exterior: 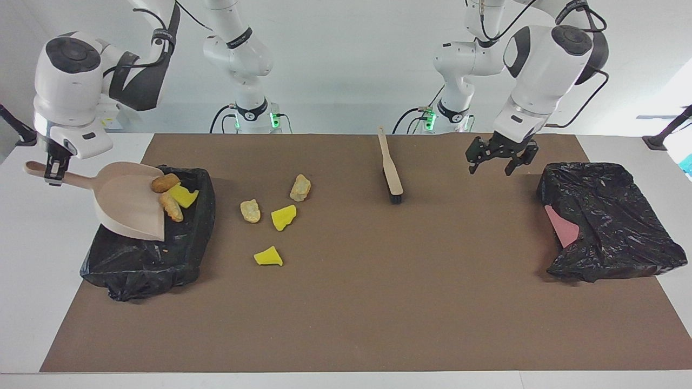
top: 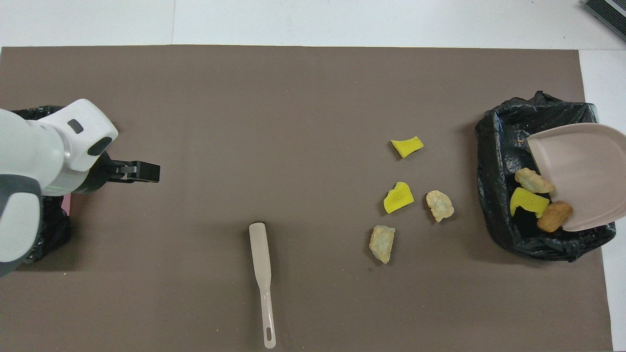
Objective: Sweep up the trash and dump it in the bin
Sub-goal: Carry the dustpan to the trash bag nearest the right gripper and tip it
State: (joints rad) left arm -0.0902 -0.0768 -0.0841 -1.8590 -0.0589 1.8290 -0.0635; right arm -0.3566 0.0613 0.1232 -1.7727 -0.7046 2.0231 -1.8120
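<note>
Right end effector (exterior: 53,172) grips dustpan (exterior: 130,202) handle, facing view only; left end effector (exterior: 500,156) released

Right gripper (exterior: 54,172) clamps dustpan (exterior: 130,208) handle, pan tilted over black-lined bin (exterior: 184,259) at the mat's right-arm end, three lumps (exterior: 172,194) sliding off its lip; four lumps (exterior: 273,216) on mat; brush (exterior: 390,172) near robots' edge; left gripper (exterior: 500,156) open, empty

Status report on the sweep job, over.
Right gripper shut on dustpan handle, tipping three lumps into the lined bin. Left gripper open, over the mat. Four lumps unswept; brush lies free. Nothing blocking.
</note>
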